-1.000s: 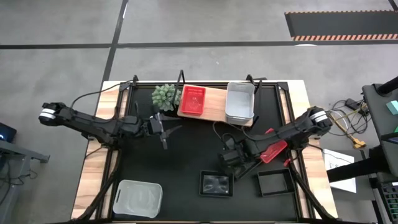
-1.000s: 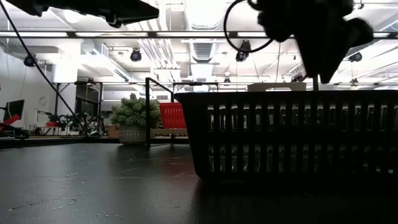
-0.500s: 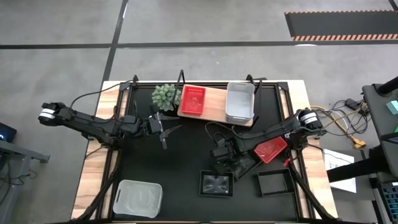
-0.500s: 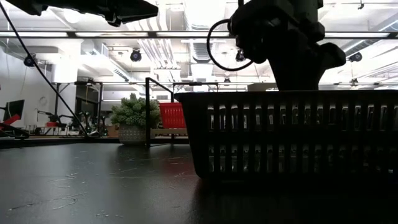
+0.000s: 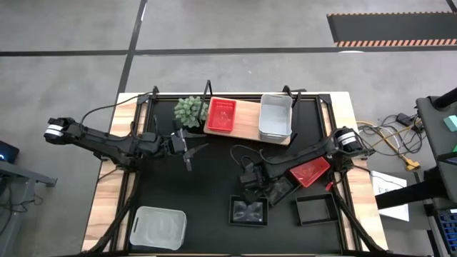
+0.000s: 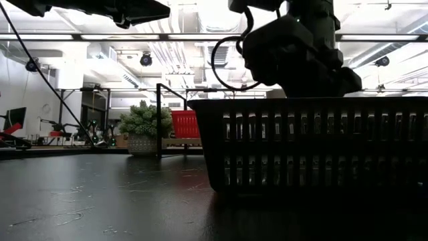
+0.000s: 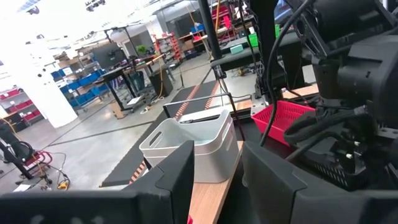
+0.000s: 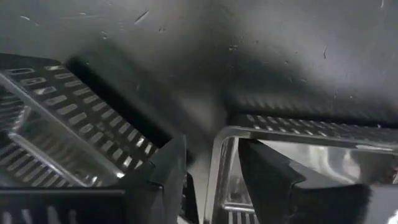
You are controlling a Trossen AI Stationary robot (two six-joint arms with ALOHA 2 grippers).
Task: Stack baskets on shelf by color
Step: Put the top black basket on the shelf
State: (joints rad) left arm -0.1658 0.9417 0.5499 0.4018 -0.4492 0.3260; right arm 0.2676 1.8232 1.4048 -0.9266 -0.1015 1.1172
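A red basket and a white basket rest on the wooden shelf at the far side. Another red basket lies at the right, and a white one at the near left. Three black baskets lie near the front: one, a tilted one, and one. My right gripper is open, low over the black baskets. In its wrist view one finger stands on each side of a black basket's rim. My left gripper is open and empty near the plant. My right gripper comes from above, one finger inside the black basket's wall and one outside it. I cannot tell whether they touch it. The basket sits on the table.
A green plant stands left of the shelf. A second black basket lies close beside the right gripper's outer finger. In the low view a black basket fills the right foreground.
My right gripper has moved toward the table's left edge and down, onto the black baskets near the front. The baskets have stayed where they were.
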